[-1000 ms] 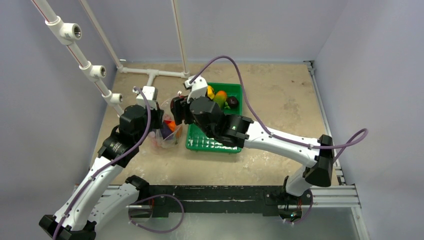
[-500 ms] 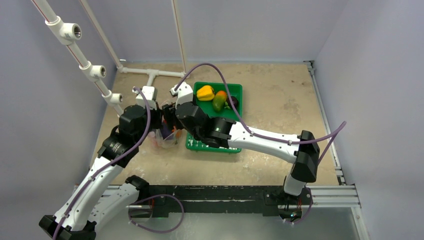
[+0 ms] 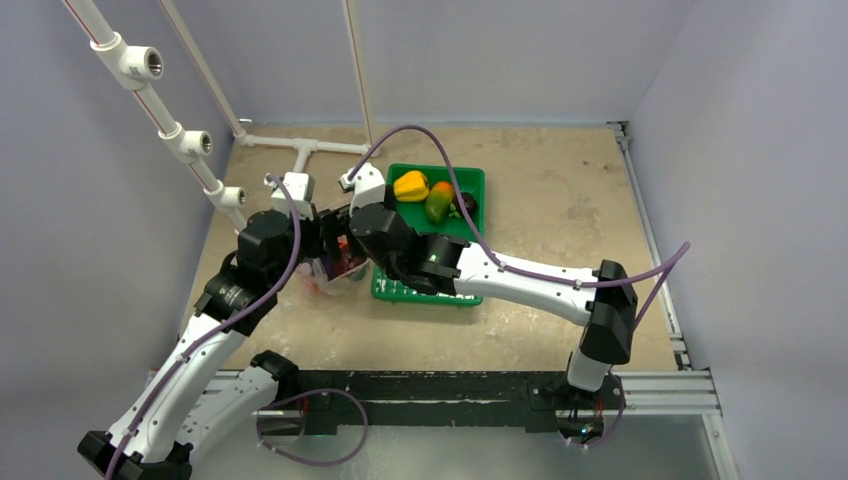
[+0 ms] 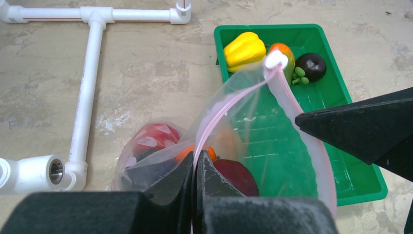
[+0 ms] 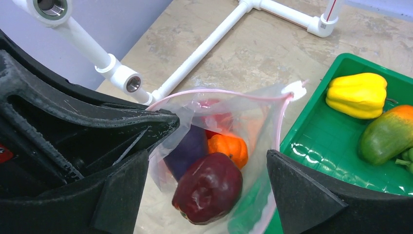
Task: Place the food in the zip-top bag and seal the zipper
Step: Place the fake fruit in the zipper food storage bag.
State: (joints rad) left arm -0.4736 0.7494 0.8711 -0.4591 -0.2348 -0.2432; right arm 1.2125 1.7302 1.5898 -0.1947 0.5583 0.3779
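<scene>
The clear zip-top bag (image 4: 253,112) stands open left of the green tray. My left gripper (image 4: 196,158) is shut on its pink zipper strip (image 4: 229,100) and holds the mouth up. Inside lie a dark red piece (image 5: 209,187), an orange (image 5: 228,147) piece, a purple eggplant (image 5: 187,148) and a red tomato (image 4: 156,139). My right gripper (image 5: 207,161) is open and empty just above the bag's mouth, over the dark red piece. A yellow pepper (image 5: 358,94) and a green-orange mango (image 5: 387,134) lie in the tray.
The green tray (image 4: 355,180) also holds a dark round fruit with green leaves (image 4: 311,66). White PVC pipes (image 4: 87,87) run along the table left of and behind the bag. Both arms crowd together over the bag (image 3: 335,272).
My right gripper has moved down and slightly left above the bag's mouth. My left gripper has stayed put, holding the zipper strip.
</scene>
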